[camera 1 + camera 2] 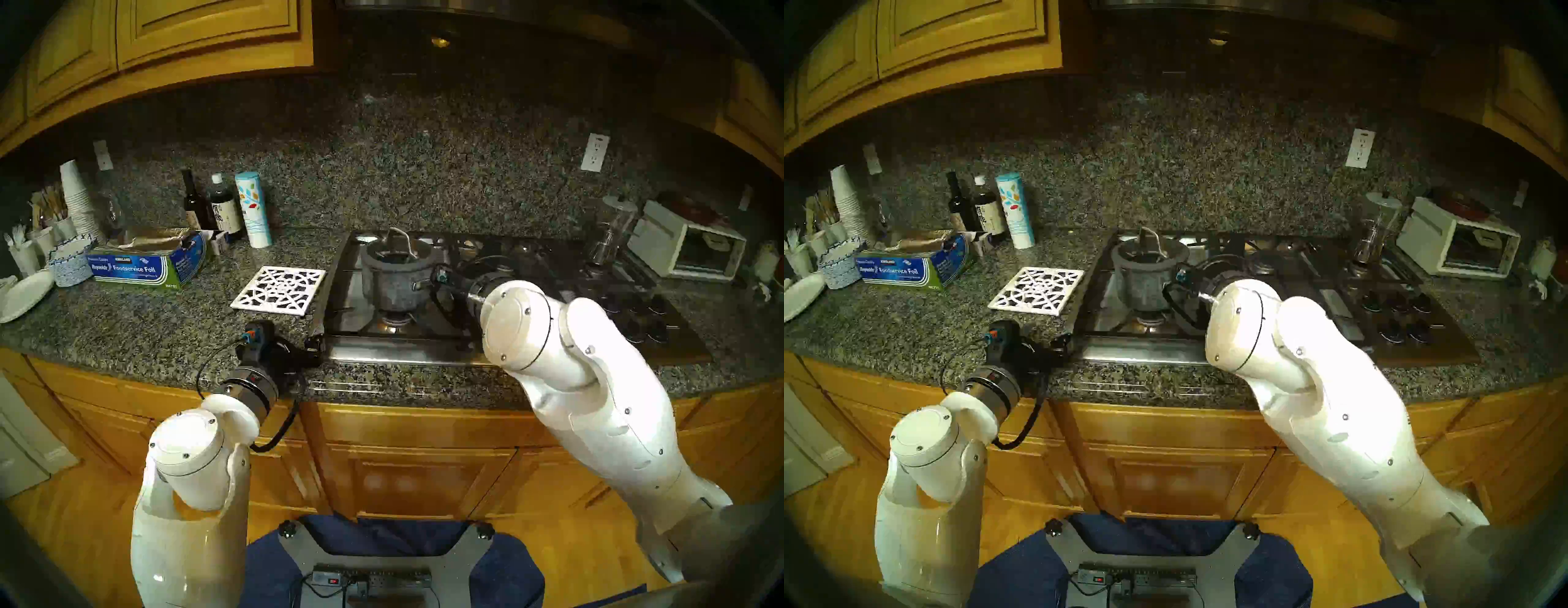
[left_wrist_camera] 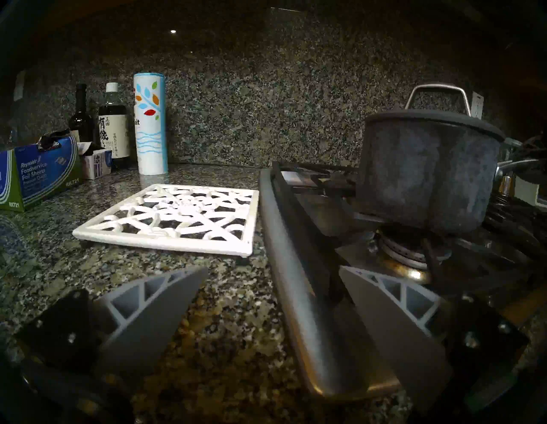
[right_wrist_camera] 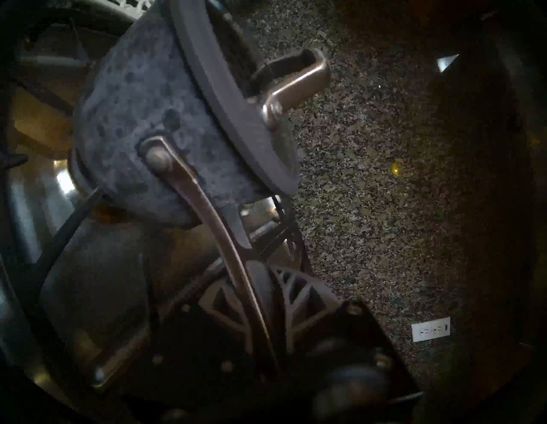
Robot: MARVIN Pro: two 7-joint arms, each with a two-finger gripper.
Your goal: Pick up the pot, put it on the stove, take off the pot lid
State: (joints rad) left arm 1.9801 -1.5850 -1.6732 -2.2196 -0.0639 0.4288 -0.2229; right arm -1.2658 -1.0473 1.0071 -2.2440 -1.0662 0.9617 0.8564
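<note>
Head views: the right gripper (image 1: 439, 278) sits at the right side of the pot (image 1: 396, 278), which is over the near-left burner of the stove (image 1: 530, 335). Whether the base rests on the grate cannot be told. The pot lid (image 1: 396, 254) is seated on the pot, loop handle upward. The left gripper (image 1: 312, 350) hangs near the stove's front-left corner; the white trivet (image 1: 280, 291) lies ahead of it.

Left wrist view: both fingers (image 2: 154, 308) stand wide apart, holding nothing. The pot is ahead and to the right; the trivet lies directly ahead on the counter (image 2: 222, 340).

Right wrist view: the jaws are clamped on the pot's long metal handle (image 3: 225, 237), which runs between them toward the pot body just ahead.

Step in hand: placing the pot on the stove. Next move, as a judgement: confirm the base is seated, release the handle, then grasp the lid's loop handle (image 2: 438, 96) and lift straight up.
</note>
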